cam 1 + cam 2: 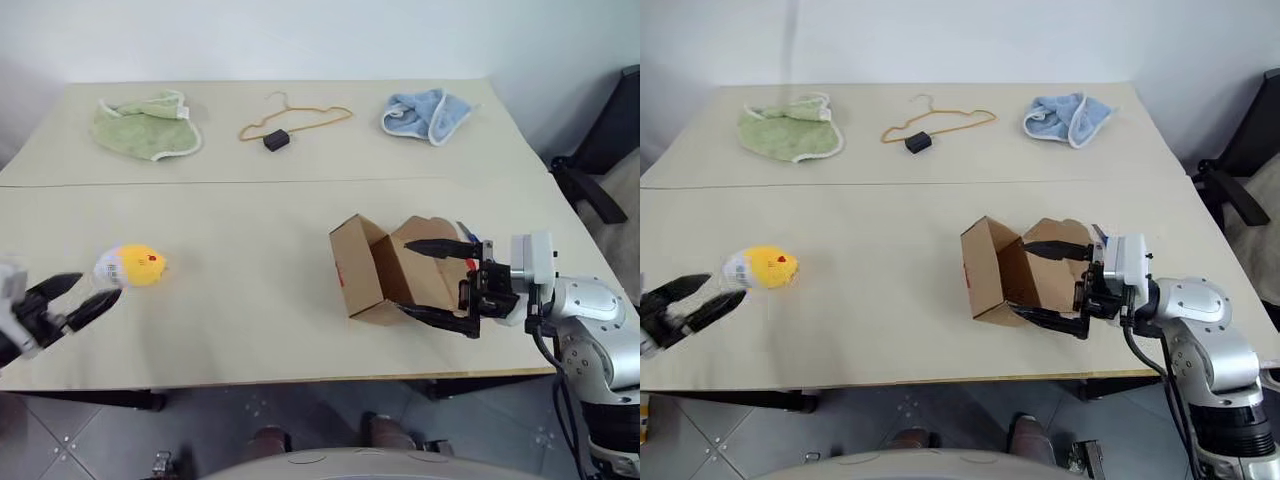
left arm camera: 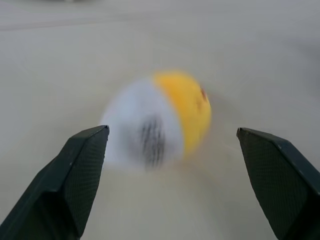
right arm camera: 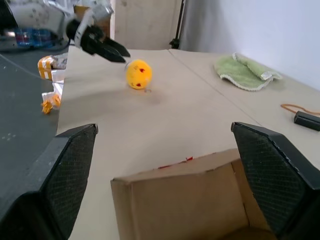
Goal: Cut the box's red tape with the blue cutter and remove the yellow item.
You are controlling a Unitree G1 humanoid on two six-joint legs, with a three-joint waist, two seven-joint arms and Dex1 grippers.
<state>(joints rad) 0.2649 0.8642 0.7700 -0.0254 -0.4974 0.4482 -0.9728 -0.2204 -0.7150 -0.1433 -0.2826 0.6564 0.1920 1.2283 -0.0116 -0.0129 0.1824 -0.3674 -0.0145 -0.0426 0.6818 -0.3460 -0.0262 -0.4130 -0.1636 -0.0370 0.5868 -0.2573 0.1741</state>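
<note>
The box (image 1: 362,268) stands open on the table (image 1: 250,320), right of centre, its flaps spread. Scraps of red tape (image 3: 175,161) cling to its edge. My right gripper (image 1: 405,276) is open, one finger on each side of the box's open end, with a gap to the cardboard only on the left in the right wrist view. The yellow item (image 1: 140,266), a yellow and white ball with red marks, lies on the table at the left. My left gripper (image 1: 98,287) is open just short of it, holding nothing. A blue bit (image 1: 470,236) shows behind the box; I cannot tell whether it is the blue cutter.
At the back of the table lie a green cloth (image 1: 147,125), a yellow hanger (image 1: 295,115) with a small black block (image 1: 276,140), and a blue cloth (image 1: 425,113). A black chair (image 1: 605,150) stands past the table's right edge.
</note>
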